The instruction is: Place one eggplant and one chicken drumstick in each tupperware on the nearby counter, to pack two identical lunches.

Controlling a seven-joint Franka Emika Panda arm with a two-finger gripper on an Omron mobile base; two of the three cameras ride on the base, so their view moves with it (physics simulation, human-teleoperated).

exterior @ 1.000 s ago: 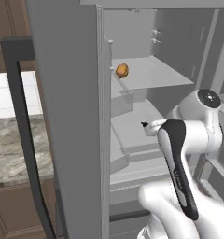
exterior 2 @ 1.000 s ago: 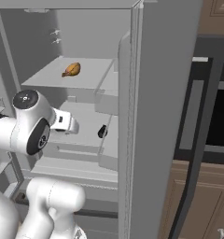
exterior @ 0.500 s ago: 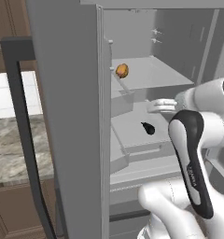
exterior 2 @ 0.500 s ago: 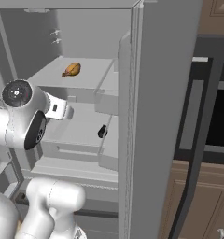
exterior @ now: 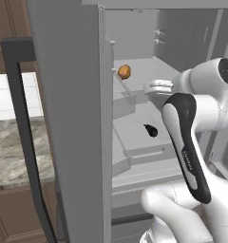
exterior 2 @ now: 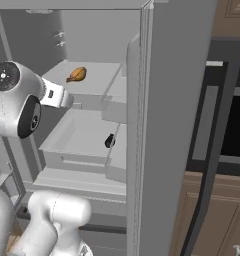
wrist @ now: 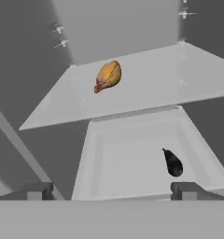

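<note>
Grey fridge walls surround my tool (wrist: pixel 111 190), whose fingers stand wide apart with nothing between them. Just ahead and slightly to its right, the near-black eggplant (wrist: pixel 172 164) lies in the drawer tray (wrist: pixel 128 158); farther ahead and higher, the golden drumstick (wrist: pixel 108 76) sits on the shelf (wrist: pixel 156 84). I reckon the drumstick is my pick: I'd keep it centred between the fingers, go up to the shelf, and close across its narrow width so it can't roll away.
</note>
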